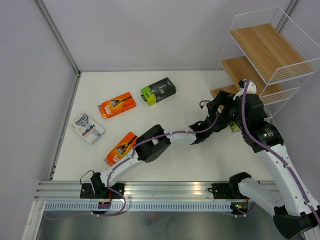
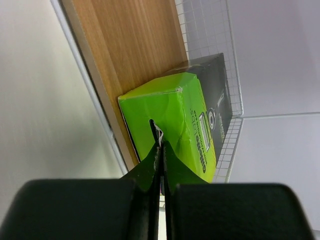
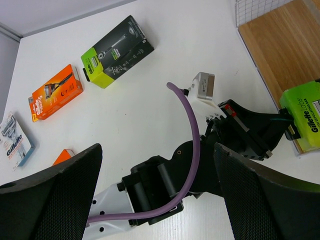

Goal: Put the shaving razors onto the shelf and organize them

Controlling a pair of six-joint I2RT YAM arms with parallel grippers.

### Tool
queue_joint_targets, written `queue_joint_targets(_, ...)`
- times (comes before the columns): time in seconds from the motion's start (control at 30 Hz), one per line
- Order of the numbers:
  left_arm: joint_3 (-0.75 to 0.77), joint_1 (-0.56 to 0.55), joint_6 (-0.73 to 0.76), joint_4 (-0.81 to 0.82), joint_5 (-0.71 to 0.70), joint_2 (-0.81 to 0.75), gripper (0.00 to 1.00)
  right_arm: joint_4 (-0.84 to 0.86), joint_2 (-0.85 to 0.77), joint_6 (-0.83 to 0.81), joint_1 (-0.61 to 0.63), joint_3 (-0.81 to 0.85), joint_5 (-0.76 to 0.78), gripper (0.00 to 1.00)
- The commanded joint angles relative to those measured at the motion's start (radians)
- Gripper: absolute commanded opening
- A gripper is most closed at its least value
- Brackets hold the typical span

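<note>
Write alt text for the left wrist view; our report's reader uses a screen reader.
The left gripper, shut, pinches the lime-green end of a black razor pack resting on a wooden board of the shelf, beside its white wire side.

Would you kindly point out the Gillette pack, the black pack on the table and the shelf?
Gillette pack (image 1: 87,128): top view, middle of its face.
Black pack (image 1: 162,89): top view, its black face.
Shelf (image 1: 262,46): top view, bare top board.
</note>
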Motion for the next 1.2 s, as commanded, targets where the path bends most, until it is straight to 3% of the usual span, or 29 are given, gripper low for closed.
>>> queue_joint_targets(0.0, 0.077, -0.013, 0.014, 0.041, 0.037, 0.015, 0.02, 0.026, -0.015, 0.009, -0.001, -0.027, -0.007, 0.98)
queue_joint_targets(0.57, 0.128, -0.013, 0.043, -0.01, 0.061, 0.032, 0.07, 0.046, -0.028, -0.004, -0.003, -0.046, -0.033, 0.98)
queue_joint_targets(0.83, -0.054, 0.014, 0.049, 0.079, 0.099, -0.101, 0.33, 0.044, -0.021, -0.018, -0.001, -0.024, -0.04, 0.98)
queue_joint_targets(0.97, -0.203, 0.04, 0.049, 0.157, 0.137, -0.193, 0.59, 0.044, -0.018, -0.018, -0.003, -0.017, -0.056, 0.98)
queue_joint_targets(1.17, -0.406, 0.083, 0.098, 0.215, 0.205, -0.342, 0.67, 0.056, -0.013, -0.02, -0.003, -0.014, -0.071, 0.98)
